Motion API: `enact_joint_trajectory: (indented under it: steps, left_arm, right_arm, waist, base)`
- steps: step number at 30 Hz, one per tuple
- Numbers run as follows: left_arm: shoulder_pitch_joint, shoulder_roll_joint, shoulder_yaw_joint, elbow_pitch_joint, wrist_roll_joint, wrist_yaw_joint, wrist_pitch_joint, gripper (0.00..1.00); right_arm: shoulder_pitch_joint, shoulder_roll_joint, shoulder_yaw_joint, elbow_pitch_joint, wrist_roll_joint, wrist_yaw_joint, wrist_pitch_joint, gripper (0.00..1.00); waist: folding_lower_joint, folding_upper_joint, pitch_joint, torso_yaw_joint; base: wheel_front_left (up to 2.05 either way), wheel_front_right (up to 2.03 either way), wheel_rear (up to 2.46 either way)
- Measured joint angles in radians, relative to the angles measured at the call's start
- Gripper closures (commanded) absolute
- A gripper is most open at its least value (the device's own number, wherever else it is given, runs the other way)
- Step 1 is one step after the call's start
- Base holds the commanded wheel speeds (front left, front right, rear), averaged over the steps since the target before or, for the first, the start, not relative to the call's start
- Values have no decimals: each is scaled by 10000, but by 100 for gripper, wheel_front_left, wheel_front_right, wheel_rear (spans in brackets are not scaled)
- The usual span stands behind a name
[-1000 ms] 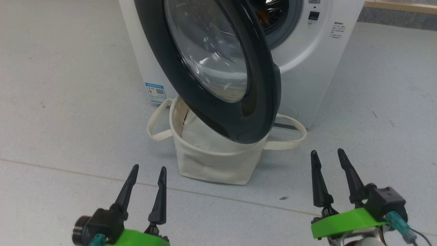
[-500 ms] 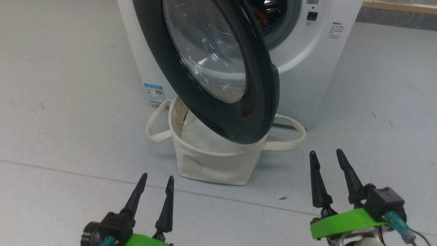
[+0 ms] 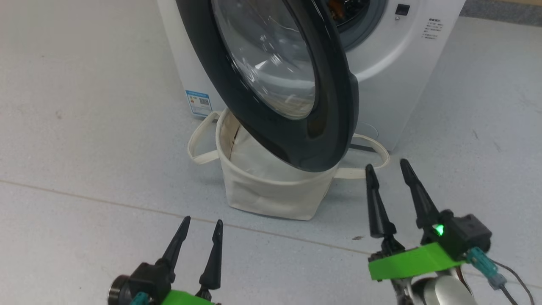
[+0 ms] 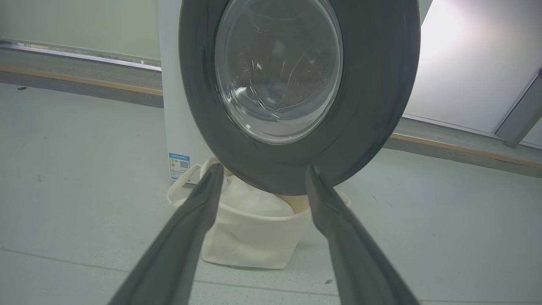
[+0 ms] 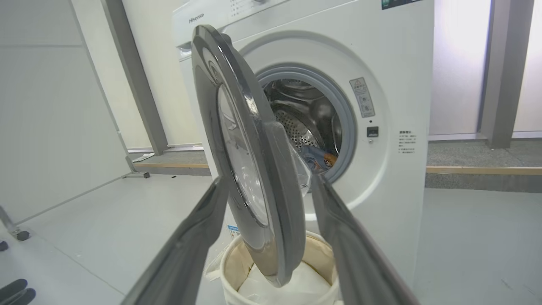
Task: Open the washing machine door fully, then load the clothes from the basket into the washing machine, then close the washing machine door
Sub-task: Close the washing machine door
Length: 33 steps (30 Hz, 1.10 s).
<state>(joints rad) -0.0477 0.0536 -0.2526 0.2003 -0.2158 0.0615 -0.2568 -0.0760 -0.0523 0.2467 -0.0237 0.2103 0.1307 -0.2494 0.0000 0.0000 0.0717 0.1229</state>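
black-rimmed washing machine door [image 3: 334,106] stands ajar over the basket [image 3: 271,197].

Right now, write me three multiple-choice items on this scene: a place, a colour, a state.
1. Where is the basket? A) on a table B) on the floor below the door C) on a shelf
2. The door's rim is: A) black B) white C) red
3. The door is: A) shut B) off its hinges C) open
Key: 1 B, the door's lower edge hangs over it; 2 A, dark rim around clear glass; 3 C, the drum shows behind it.
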Motion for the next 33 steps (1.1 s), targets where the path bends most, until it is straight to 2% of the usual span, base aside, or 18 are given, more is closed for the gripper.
enact_joint_trajectory:
  steps: [3, 4, 5, 13, 22, 33]
  left_arm:
    - [-193, 0, -198, 6, -2, 10, 0, 0]
    - [-305, -6, -270, 6, -4, 13, 0, 0]
    - [-428, -10, -320, 4, -10, 15, 0, 0]
    - [-955, -15, -817, 0, -268, 236, 0, 0]
    - [-1323, -29, -1231, 67, -616, 447, 0, 0]
    - [-1440, -29, -1363, -6, -727, 617, 0, 0]
  right_arm:
    - [-675, -2, 640, 272, -25, 0, -2, 1]
    - [-900, -2, 834, 451, -61, 0, -2, 94]
    - [-1121, -4, 997, 706, -146, 0, -2, 100]
    - [-2560, -56, 1154, 2587, -731, 0, 0, 100]
    - [-3926, -107, -94, 4261, -1319, 0, 0, 100]
    - [-4484, -63, -1875, 4959, -1762, 6, 0, 100]
  waist:
    - [1, 0, 262, 90]
    - [1, 0, 354, 129]
    - [1, 0, 443, 175]
    - [2, 0, 1018, 617]
    - [3, 0, 1670, 1232]
    - [0, 0, 2043, 1592]
  base:
    - [0, 0, 0]
    - [0, 0, 0]
    - [0, 0, 0]
    - [0, 0, 0]
    - [0, 0, 0]
    - [0, 0, 0]
